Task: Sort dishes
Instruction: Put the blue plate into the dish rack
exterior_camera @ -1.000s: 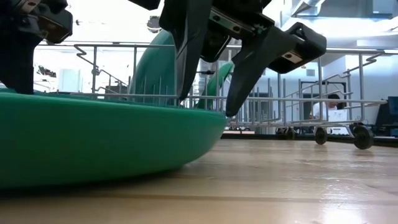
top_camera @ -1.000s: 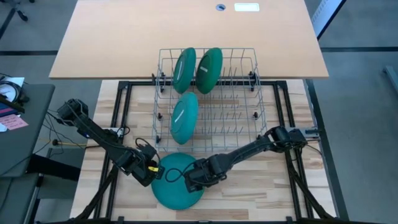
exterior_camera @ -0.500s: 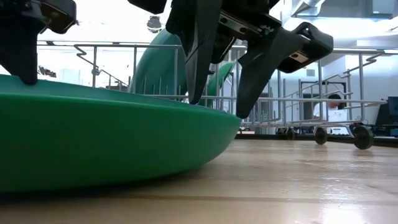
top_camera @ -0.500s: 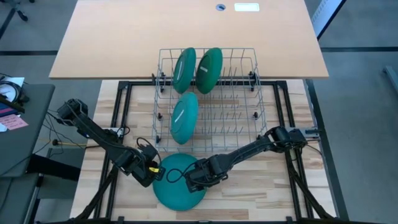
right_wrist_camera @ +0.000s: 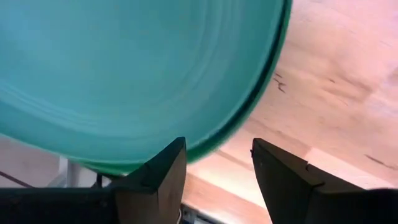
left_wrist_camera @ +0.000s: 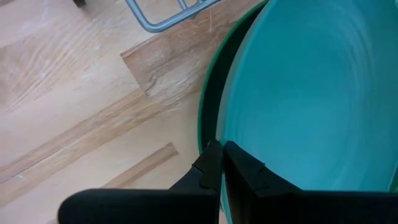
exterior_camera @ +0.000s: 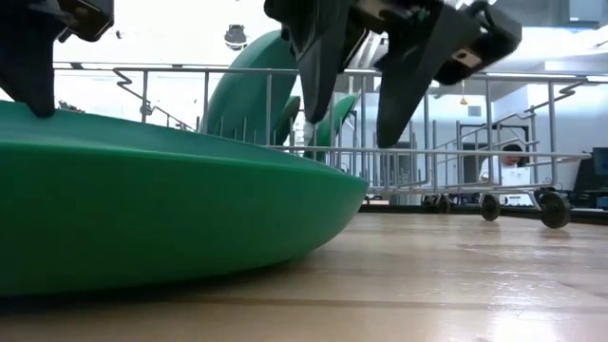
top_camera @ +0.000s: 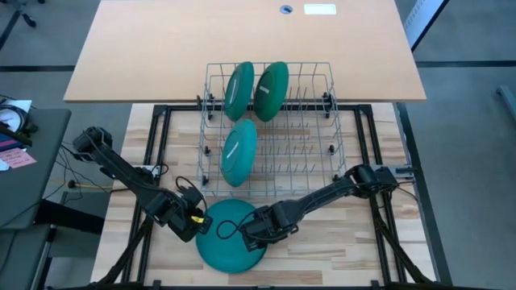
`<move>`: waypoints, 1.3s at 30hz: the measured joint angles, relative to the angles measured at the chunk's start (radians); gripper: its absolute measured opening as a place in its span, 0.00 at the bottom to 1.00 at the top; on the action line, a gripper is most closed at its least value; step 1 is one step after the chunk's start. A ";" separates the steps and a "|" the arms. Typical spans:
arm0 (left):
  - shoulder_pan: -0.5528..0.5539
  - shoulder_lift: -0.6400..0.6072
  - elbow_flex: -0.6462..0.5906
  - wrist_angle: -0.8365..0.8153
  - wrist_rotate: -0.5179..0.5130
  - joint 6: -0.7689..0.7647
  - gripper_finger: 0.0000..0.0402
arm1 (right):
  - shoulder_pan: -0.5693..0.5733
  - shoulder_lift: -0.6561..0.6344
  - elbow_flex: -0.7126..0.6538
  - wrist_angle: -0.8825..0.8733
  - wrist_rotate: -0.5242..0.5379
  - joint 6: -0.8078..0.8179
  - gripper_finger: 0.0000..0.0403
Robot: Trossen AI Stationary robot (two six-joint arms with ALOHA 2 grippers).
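The round teal matte-plastic plate (top_camera: 232,242) lies on the wooden tabletop (top_camera: 339,250) just before the wire rack (top_camera: 270,129). The left gripper (left_wrist_camera: 219,163) pinches its rim with fingers pressed together, while the right gripper (right_wrist_camera: 214,165) hovers over the opposite edge, fingers spread. It looks light, stiff and somewhat slick, best held at the thin rim.

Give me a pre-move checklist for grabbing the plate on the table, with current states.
1. Right pincer open: ok, fingers apart above the plate's right edge.
2. Right pincer straddling the rim: not ok, the tips hang above the plate, not around its edge.
3. Left pincer closed at the plate's left rim: ok; whether it pinches or only presses the rim, cannot tell.
4. Plate flat on the wooden table: not ok, the low view shows it tilted, left side higher.
5. Free slots in the wire rack: ok, three plates stand on its left side, the right side is open.
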 joint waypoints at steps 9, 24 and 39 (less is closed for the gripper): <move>0.000 -0.084 0.000 -0.042 -0.010 0.020 0.00 | 0.000 0.002 0.114 -0.082 0.000 -0.076 0.47; 0.000 -0.247 0.000 -0.029 -0.011 0.123 0.00 | 0.044 -0.050 0.382 -0.356 0.212 0.000 0.47; -0.020 -0.259 0.000 0.048 -0.031 0.162 0.00 | -0.002 -0.044 0.381 -0.374 0.267 -0.068 0.47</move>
